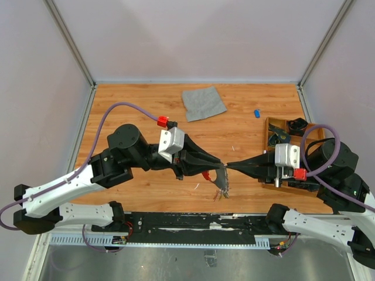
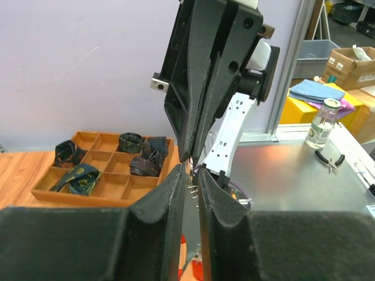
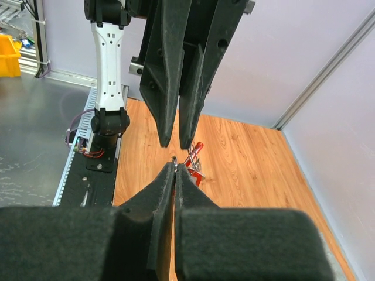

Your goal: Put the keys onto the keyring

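My two grippers meet tip to tip above the table's front middle. My left gripper [image 1: 221, 168] [image 2: 190, 171] is closing on a thin silvery key [image 2: 191, 188] whose teeth show in the narrow gap between its jaws. The red keyring [image 1: 206, 174] [image 3: 195, 150] hangs just below and beside the tips, with silvery rings and a red-headed key [image 3: 199, 175] on it. My right gripper [image 1: 229, 165] [image 3: 175, 166] is shut on a small silvery ring [image 3: 174, 157] at its fingertips. A grey bunch [image 1: 222, 184] dangles under the tips. A blue key [image 1: 256, 113] lies at the back, right of centre.
A grey cloth square [image 1: 203, 102] lies at the back middle. A wooden compartment tray [image 1: 267, 125] [image 2: 42, 187] with dark items stands at the right, under my right arm. Small loose bits [image 1: 218, 196] lie near the front edge below the grippers.
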### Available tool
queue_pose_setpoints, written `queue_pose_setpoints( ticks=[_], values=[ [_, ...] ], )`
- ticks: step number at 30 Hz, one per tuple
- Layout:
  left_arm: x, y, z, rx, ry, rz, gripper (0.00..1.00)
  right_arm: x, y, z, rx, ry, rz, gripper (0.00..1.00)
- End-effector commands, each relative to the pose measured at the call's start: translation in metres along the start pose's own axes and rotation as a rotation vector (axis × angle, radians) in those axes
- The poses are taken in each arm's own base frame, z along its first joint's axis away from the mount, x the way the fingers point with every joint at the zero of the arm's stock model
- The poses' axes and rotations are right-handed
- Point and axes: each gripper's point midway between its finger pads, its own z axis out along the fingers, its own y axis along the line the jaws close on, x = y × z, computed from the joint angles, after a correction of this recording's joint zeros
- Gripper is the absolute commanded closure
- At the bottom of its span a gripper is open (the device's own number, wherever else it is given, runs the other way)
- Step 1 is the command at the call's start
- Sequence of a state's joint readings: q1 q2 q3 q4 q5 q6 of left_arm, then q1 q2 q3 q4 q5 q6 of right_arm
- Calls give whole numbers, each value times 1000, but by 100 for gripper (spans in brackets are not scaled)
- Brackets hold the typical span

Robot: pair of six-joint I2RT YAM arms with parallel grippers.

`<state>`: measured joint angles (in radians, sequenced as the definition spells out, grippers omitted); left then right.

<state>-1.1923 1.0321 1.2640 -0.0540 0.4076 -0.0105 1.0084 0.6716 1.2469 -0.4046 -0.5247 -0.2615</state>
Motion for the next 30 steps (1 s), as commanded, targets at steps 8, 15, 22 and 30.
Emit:
queue_pose_setpoints(
  ticks=[8,15,22,30],
  values=[
    [4,1,4,5,7,3,86,-18,-14,-5,81,-68,-33,100],
    [5,4,4,-11,9,5,85,-21,-15,-5,88,-81,-33,100],
    [10,5,8,-6,18,-1,79,-23,-15,-5,87,-89,-32,100],
    [11,9,11,-23,17,0,77,-23,-14,-3,78,-96,-27,100]
  ],
)
